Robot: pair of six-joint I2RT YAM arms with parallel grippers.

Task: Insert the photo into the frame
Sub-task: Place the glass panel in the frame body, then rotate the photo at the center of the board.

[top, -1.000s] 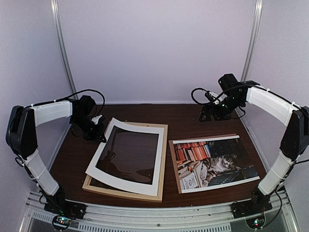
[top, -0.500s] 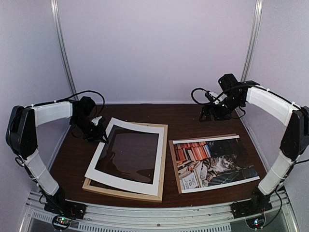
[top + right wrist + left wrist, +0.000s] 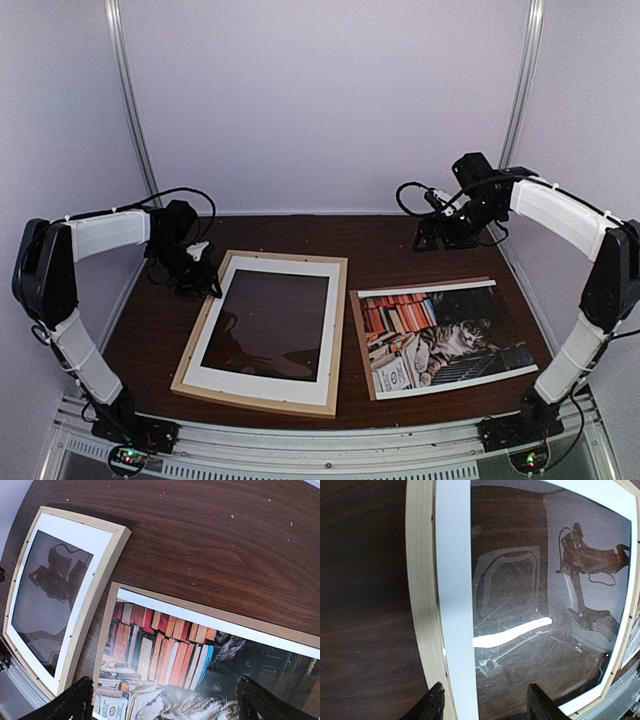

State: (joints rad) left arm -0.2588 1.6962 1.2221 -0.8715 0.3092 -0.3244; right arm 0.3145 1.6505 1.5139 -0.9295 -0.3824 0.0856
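The frame (image 3: pixel 305 404), of thin pale wood, lies flat left of centre with a white-bordered glossy sheet (image 3: pixel 265 325) resting inside it. The photo (image 3: pixel 445 340) of a tabby cat and red-orange books lies face up to its right on a brown backing board (image 3: pixel 358 340). My left gripper (image 3: pixel 203 272) hovers at the frame's far left corner, open, with nothing in it. In the left wrist view its fingertips (image 3: pixel 435 702) straddle the frame's wooden edge (image 3: pixel 420 590) and the white border (image 3: pixel 452 590). My right gripper (image 3: pixel 430 236) hangs open at the back right, above the photo (image 3: pixel 200 650).
The dark wood table (image 3: pixel 390 240) is walled by pale panels at the back and sides. A metal rail (image 3: pixel 320 445) runs along the near edge beside both arm bases. The backing board's edge (image 3: pixel 106 630) lies close to the frame's right side (image 3: pixel 102 580).
My left gripper has opened and let go of the white-bordered sheet's far left corner. The sheet, lifted and skewed before, has dropped flat into the frame. The right arm has not moved.
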